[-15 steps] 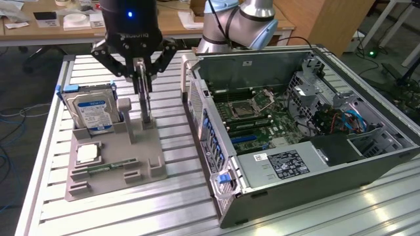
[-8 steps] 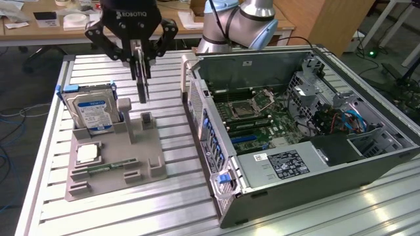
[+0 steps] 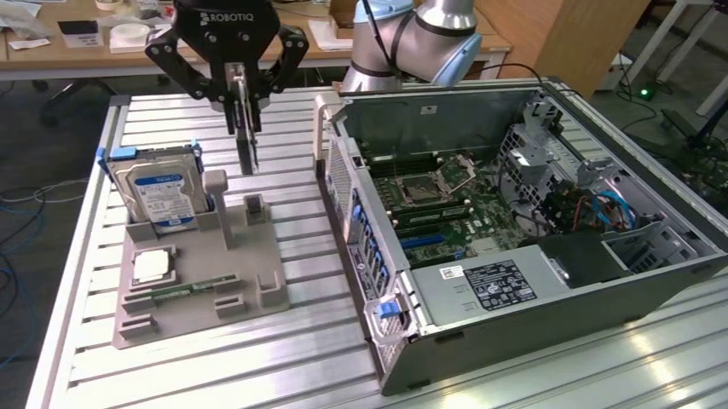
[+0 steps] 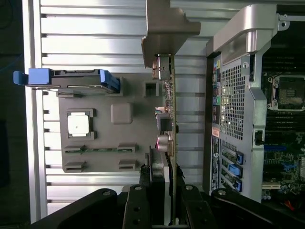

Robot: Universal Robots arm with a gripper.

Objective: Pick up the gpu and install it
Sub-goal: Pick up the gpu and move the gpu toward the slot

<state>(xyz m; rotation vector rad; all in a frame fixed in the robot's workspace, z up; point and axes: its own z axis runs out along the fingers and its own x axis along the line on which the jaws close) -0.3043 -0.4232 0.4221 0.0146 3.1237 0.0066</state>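
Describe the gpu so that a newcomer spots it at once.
Find the open computer case; on the exterior view's left of it sits a grey parts holder. Over that holder the gripper clamps the gpu, a thin card hanging edge-on. Unlike the blue-labelled hard drive standing in the holder and the memory stick standing on its long edge, it alone is gripped.

Black pincer (image 3: pixel 241 95) marked ROBOTIQ, silver arm (image 3: pixel 438 19) with blue joint cap
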